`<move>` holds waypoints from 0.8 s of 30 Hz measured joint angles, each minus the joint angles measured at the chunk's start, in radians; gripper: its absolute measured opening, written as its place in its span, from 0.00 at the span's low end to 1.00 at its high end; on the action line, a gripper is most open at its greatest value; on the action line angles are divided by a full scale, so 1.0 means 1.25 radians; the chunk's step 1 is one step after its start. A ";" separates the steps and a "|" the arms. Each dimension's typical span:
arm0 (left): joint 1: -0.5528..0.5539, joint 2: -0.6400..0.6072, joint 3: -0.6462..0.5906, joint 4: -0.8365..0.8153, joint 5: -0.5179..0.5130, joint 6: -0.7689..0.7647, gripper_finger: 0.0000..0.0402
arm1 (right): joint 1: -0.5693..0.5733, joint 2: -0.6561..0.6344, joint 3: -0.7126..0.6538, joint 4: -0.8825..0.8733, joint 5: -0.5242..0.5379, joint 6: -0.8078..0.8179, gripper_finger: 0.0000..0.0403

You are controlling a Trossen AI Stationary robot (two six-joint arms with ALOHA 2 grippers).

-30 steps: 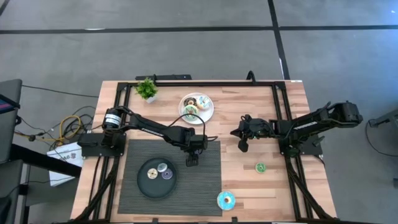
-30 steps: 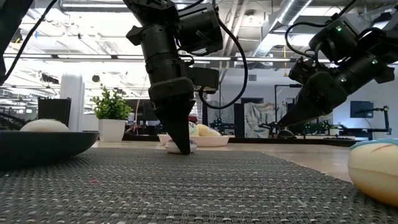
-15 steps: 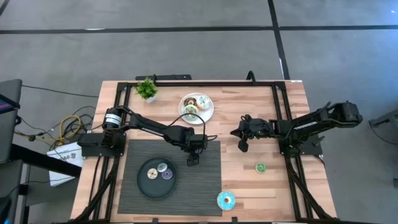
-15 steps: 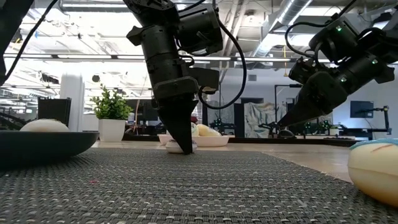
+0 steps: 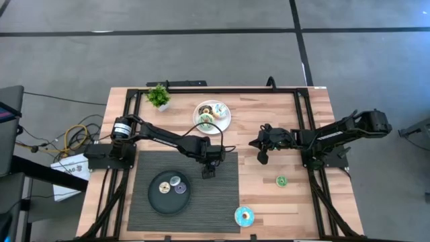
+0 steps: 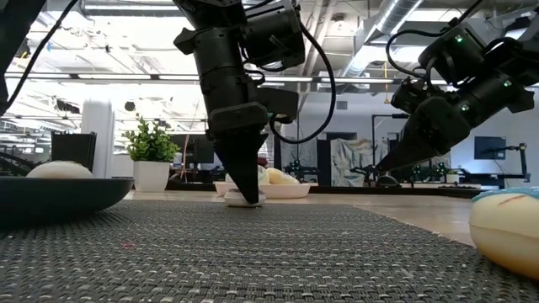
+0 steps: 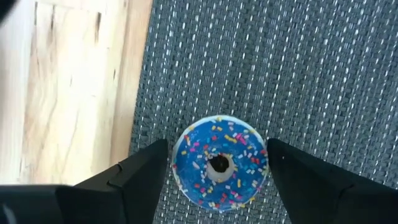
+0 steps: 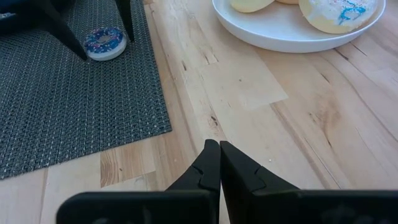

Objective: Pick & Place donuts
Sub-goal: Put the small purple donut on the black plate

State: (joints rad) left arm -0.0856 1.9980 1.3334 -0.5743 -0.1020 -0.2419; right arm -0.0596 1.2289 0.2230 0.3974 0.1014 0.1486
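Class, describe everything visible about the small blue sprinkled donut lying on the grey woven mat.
The small blue sprinkled donut is a toy ring with blue icing, multicoloured sprinkles and a pale underside. It lies flat on the grey woven mat, near the mat's edge by the wooden table. The left gripper straddles it, fingers open either side, not visibly touching.

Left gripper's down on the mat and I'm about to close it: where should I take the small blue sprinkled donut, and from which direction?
Grip the small blue sprinkled donut across its outer rim, coming straight down. It lies flat on the woven mat, so only the rim gives opposing faces. The left gripper is open, one finger on each side, roughly centred on the hole.
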 joint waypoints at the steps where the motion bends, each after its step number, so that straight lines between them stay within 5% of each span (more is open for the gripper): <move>1: 0.000 0.000 0.000 0.000 0.000 0.001 0.67 | 0.000 0.000 0.000 0.000 0.000 0.000 0.00; 15: 0.000 0.000 0.000 -0.013 0.000 0.001 0.66 | 0.000 0.000 0.000 0.000 0.000 0.000 0.00; 24: 0.000 0.000 0.001 -0.012 0.009 0.000 0.51 | 0.000 0.000 0.000 0.000 0.000 0.000 0.00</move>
State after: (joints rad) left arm -0.0856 1.9976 1.3342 -0.5888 -0.0910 -0.2416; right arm -0.0593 1.2289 0.2230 0.3976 0.1013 0.1486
